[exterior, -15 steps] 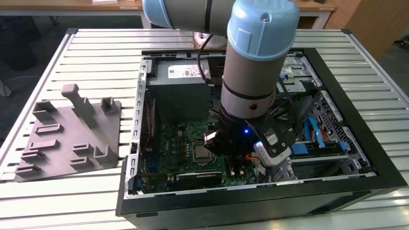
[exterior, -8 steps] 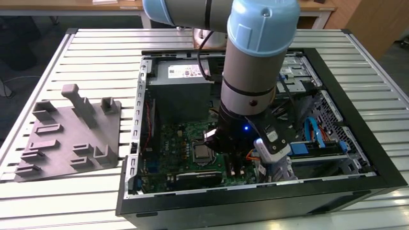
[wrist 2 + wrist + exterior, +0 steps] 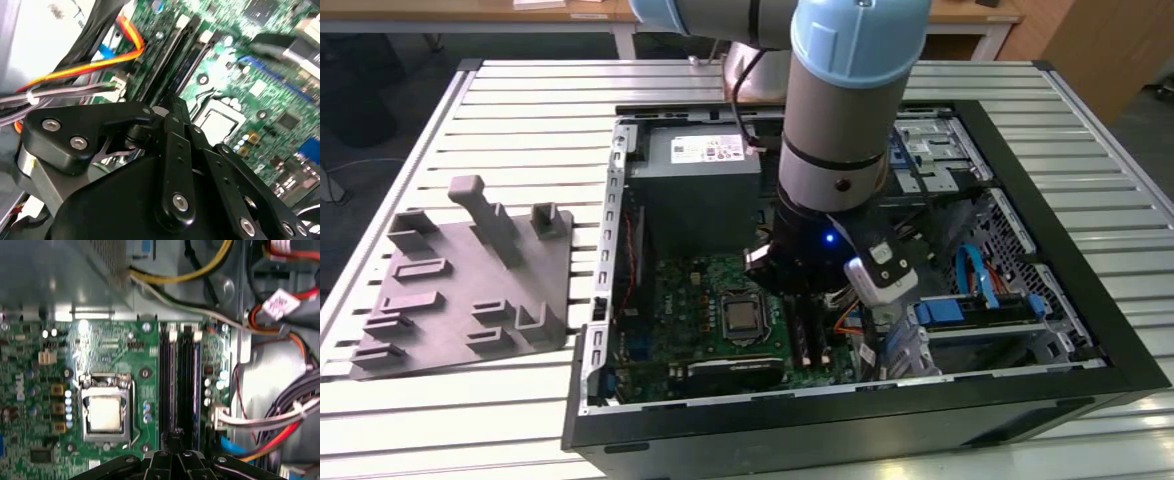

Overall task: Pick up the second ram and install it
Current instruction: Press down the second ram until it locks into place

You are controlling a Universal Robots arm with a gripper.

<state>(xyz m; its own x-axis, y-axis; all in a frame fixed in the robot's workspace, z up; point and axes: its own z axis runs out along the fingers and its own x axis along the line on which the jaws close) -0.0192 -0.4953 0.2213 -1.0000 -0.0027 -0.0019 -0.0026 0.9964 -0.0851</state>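
Slatted metal tabletop (image 3: 520,100): carries the open computer case (image 3: 1107,340), laid flat so the slots face up.
Green motherboard (image 3: 110,340): black memory slots beside the processor socket.
Gripper (image 3: 175,437): low over the slots; fingers (image 3: 175,115) drawn together, nothing seen between them.
Second ram (image 3: 196,385): thin dark blue stick, on edge in the slot farthest from the socket, apparently seated.

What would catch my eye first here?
The big robot arm reaching down into an open computer case on the slatted table. Its gripper hangs low over the green motherboard, by the long black memory slots. A grey fixture plate lies at the exterior view's left.
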